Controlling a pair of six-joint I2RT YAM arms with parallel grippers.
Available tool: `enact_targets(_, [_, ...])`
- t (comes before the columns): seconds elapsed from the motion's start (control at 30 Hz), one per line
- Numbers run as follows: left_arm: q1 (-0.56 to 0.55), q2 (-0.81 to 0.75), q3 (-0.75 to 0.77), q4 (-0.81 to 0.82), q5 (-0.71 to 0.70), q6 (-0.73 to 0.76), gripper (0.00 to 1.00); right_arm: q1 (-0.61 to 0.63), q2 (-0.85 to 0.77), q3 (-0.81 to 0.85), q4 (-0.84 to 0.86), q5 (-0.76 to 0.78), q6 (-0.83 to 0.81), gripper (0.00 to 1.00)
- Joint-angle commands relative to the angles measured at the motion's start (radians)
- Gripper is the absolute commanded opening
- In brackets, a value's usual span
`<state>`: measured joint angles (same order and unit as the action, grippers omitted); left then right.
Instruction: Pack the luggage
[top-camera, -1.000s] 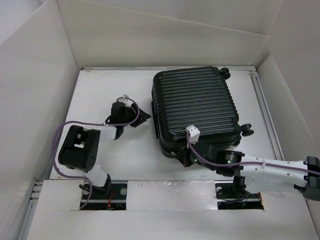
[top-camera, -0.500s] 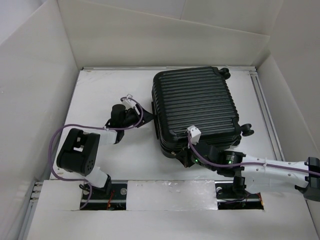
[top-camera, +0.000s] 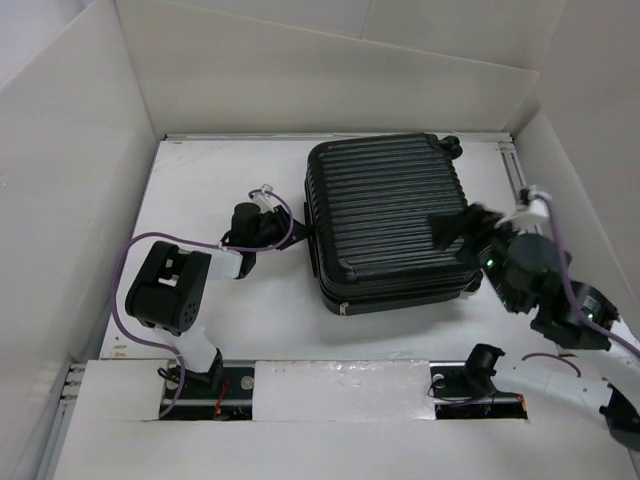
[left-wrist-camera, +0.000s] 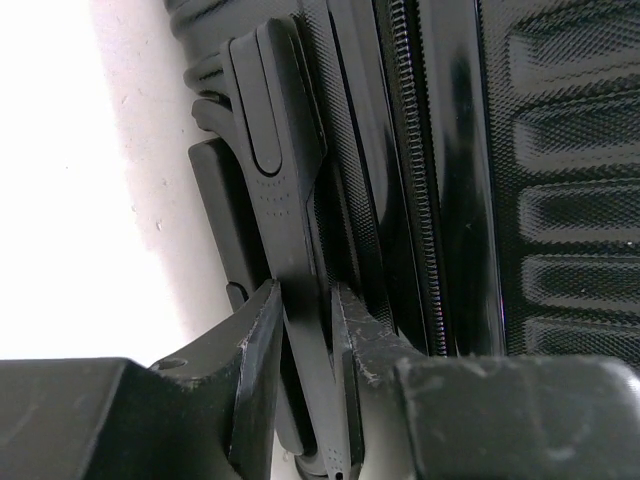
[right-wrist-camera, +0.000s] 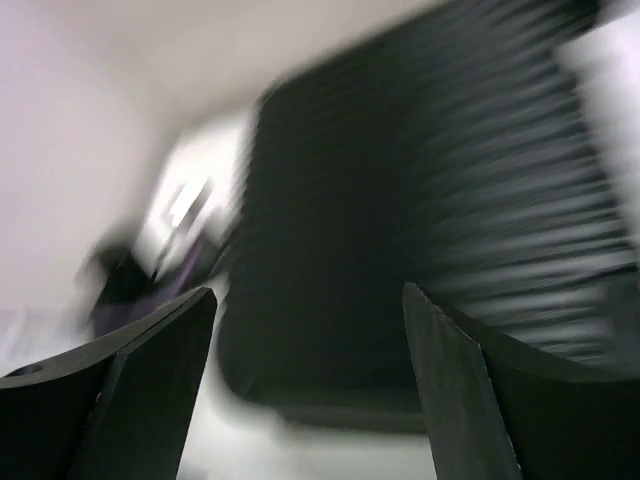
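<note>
Luggage (top-camera: 390, 220): closed, flat on the white table (top-camera: 200, 190), right of centre.
Handle (left-wrist-camera: 285, 200): on its left side.
Left gripper (left-wrist-camera: 305, 300): clamped on the handle, arm folded, wrist reaching right.
Right gripper (right-wrist-camera: 308, 292): fingers wide apart, empty, hovering over the luggage's right edge.

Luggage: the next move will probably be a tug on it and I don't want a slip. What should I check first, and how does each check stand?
1. The luggage is shut and lies flat on the table: ok.
2. The side handle sits between the fingers of the left gripper: ok.
3. The left gripper is closed on the side handle, touching it on both sides: ok.
4. The right gripper is open and holds nothing: ok.
5. The right gripper is off the luggage shell: ok. It hangs over the right edge, and its wrist view shows the case well below the fingers.
</note>
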<state>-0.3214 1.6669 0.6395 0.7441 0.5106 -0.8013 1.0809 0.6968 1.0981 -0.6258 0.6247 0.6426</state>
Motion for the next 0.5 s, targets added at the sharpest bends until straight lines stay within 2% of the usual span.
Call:
enact_targets(0.0, [-0.030,0.022,0.029,0.009,-0.020,0.034,0.00,-0.249,0.056,0.103,-0.172,0.253,-0.064,0.82])
enact_targets(0.07, [-0.030,0.010,0.029,0.009,-0.020,0.034,0.00,-0.401,0.130,0.129,-0.093,0.169,-0.185,0.82])
enact_targets(0.1, [-0.030,0.001,0.029,0.009,-0.020,0.034,0.00,-0.553,0.156,0.129,-0.056,0.053,-0.222,0.78])
enact_targets(0.13, [-0.030,0.001,0.020,0.009,-0.020,0.034,0.00,-0.631,0.186,0.129,-0.022,0.000,-0.248,0.75])
enact_targets(0.17, [-0.030,-0.013,0.006,0.009,-0.020,0.034,0.00,-0.710,0.263,0.120,0.004,-0.057,-0.270,0.68])
enact_targets(0.2, [-0.030,-0.025,0.006,0.009,-0.020,0.034,0.00,-0.866,0.312,0.120,0.039,-0.127,-0.309,0.63])
enact_targets(0.23, [-0.030,-0.025,-0.018,0.023,-0.020,0.034,0.00,-0.931,0.364,0.131,0.050,-0.260,-0.310,0.55])
enact_targets(0.27, [-0.030,-0.038,-0.018,0.023,-0.020,0.034,0.00,-0.984,0.413,0.144,0.067,-0.316,-0.325,0.35])
enact_targets(0.3, [-0.030,-0.038,-0.030,0.035,-0.020,0.034,0.00,-1.024,0.505,0.155,0.083,-0.356,-0.334,0.29])
enact_targets(0.4, [-0.039,-0.047,-0.049,0.047,0.000,0.024,0.00,-1.101,0.665,0.219,0.112,-0.451,-0.376,0.24])
enact_targets(0.47, [-0.039,-0.047,-0.058,0.057,0.009,0.024,0.00,-1.101,0.743,0.302,0.054,-0.492,-0.391,0.20])
